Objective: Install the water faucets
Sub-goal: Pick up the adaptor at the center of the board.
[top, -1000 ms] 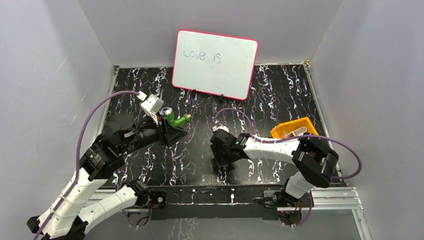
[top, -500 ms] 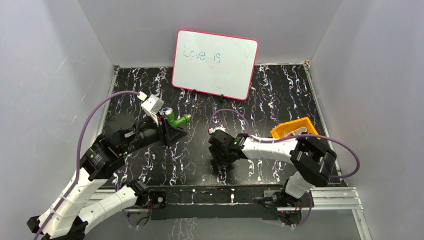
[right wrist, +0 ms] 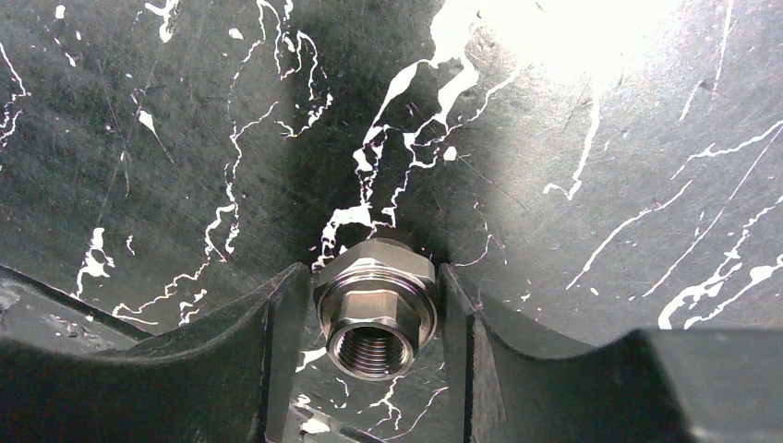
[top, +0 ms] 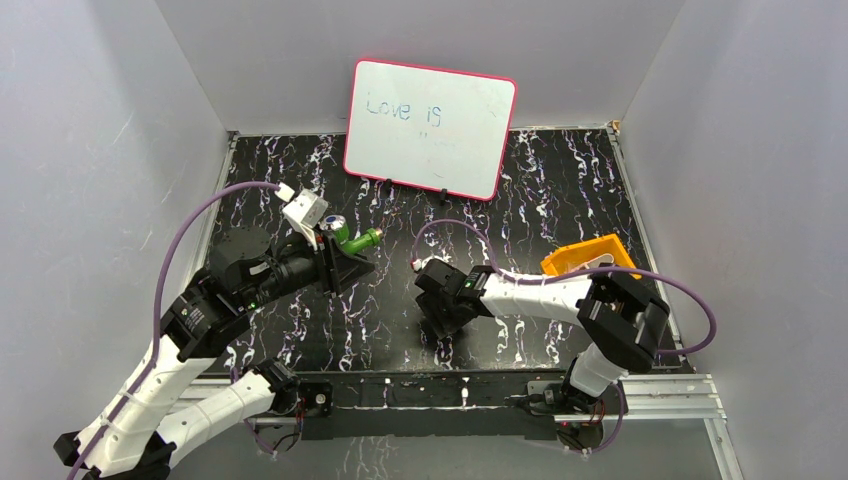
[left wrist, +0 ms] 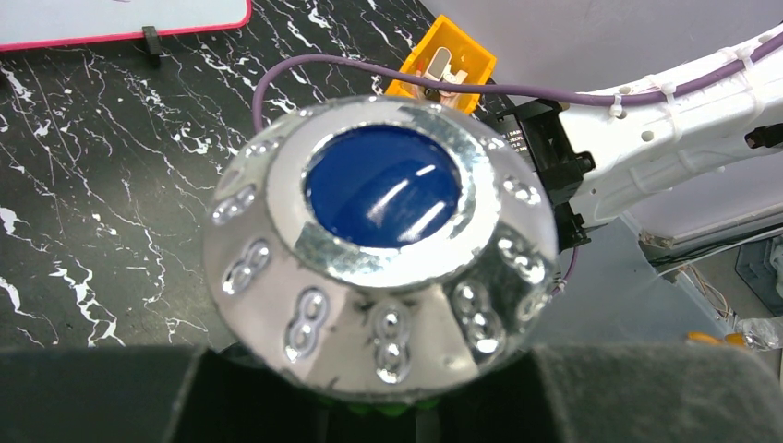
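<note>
My left gripper (top: pixel 336 246) clamps the green tap (top: pixel 352 238) (blue knob (left wrist: pixel 383 189) toward my wrist). My right gripper (right wrist: pixel 374 286) brackets a standing metal nut (right wrist: pixel 377 318); gripping or not, I cannot tell.

Tap (top: pixel 352 238) left of tray (top: pixel 578 261)

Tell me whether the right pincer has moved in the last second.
Yes. In the overhead view the right pincer has slid slightly to the left, away from the orange tray, which stays put.
</note>
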Available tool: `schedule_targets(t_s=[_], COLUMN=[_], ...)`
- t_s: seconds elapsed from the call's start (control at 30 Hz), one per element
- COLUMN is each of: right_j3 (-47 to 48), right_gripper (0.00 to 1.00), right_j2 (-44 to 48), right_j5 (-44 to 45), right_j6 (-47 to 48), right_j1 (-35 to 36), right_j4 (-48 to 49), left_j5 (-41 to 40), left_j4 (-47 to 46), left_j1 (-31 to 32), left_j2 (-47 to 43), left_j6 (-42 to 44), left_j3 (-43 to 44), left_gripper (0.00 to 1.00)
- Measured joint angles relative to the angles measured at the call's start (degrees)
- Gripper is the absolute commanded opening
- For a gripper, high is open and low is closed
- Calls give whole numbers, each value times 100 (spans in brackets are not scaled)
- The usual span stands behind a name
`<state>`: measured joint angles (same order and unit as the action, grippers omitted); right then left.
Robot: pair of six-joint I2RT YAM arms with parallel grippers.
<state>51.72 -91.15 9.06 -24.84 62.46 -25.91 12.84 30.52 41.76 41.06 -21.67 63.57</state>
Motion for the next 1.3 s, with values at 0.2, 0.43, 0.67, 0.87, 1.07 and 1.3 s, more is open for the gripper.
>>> schedule_targets(t_s=[0.2, 0.43, 0.67, 0.87, 1.07, 1.3], right_j3=[24, 33, 44, 101, 9, 382], right_gripper=[41, 8, 0, 0, 0, 0], right_j2=[-15, 0, 999, 3073, 4734, 5049], right_j5=[-22, -42, 125, 72, -529, -1851], right_j6=[44, 20, 264, 1174, 2277, 2839], right_j1=[7, 15, -24, -170, -168, -168], right_j4=[-63, -109, -518, 372, 1947, 2691], left_j5=[2, -11, -144, 184, 855, 2009], left_j4=[-2, -4, -28, -229, -603, -970], left_j1=[0, 0, 0, 0, 0, 0], left_j2=[24, 74, 90, 286, 442, 813], left_j6=[0, -24, -221, -280, -260, -144], left_j3=[0, 0, -42, -7, 116, 745], left_gripper=[0, 0, 0, 0, 0, 0])
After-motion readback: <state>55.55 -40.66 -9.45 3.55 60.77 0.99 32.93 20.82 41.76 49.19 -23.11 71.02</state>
